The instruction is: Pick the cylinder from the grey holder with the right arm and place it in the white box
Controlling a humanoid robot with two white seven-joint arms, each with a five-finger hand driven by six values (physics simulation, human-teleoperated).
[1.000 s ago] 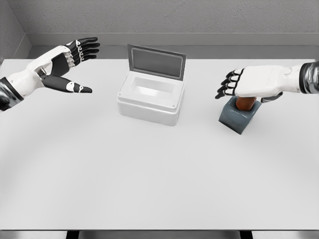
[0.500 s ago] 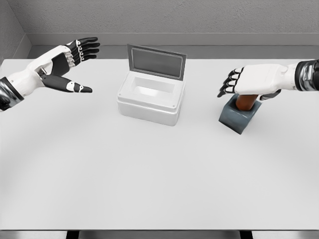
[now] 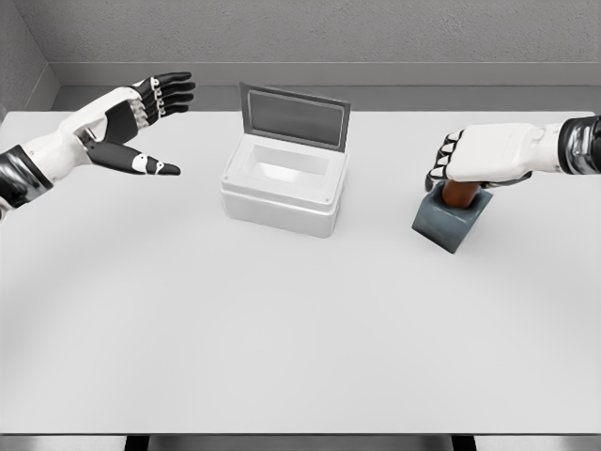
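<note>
White table (image 3: 282, 319), grey walls, nothing fancy. Right hand (image 3: 484, 155) curling down over the brown cylinder (image 3: 459, 194) sitting in the grey holder (image 3: 449, 223), grip looking not quite closed. Probably needing a firm squeeze, then lifting toward the open white box (image 3: 282, 193); left hand (image 3: 127, 127) hanging spread wide.

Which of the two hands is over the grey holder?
The right hand, at the picture's right, its fingers curled over the brown cylinder standing in the grey holder. The left hand hovers open, far across the table.
</note>
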